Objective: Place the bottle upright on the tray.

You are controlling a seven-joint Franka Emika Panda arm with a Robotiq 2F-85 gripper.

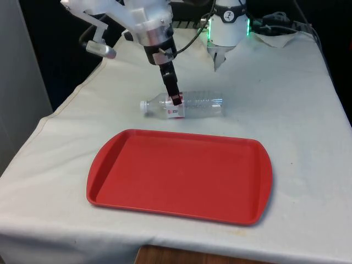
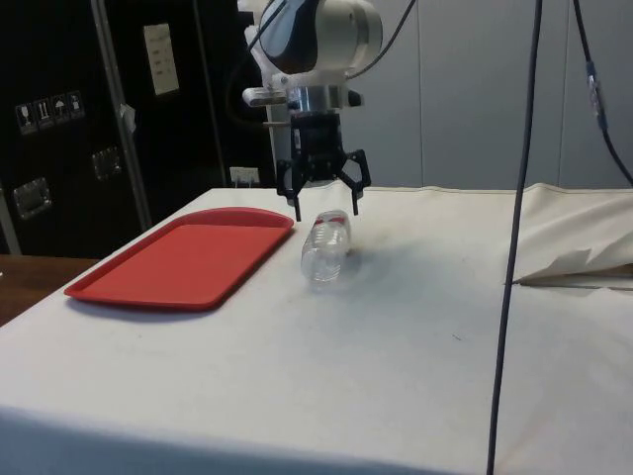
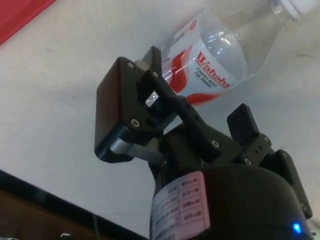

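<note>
Pincer [image 2: 325, 198] spread above lying bottle [image 2: 325, 247].

The bottle [image 1: 190, 104] was clear ribbed plastic; the tray [image 1: 181, 175] smooth red plastic; the cloth [image 1: 286, 104] matt.

white cloth [image 1: 297, 110], dark cabinets [image 2: 59, 119], perhaps cables [image 2: 514, 247]

Bottle [image 3: 220, 55] base behind the tool [image 3: 195, 107], cap perhaps cut off at the wrist view's edge.
</note>
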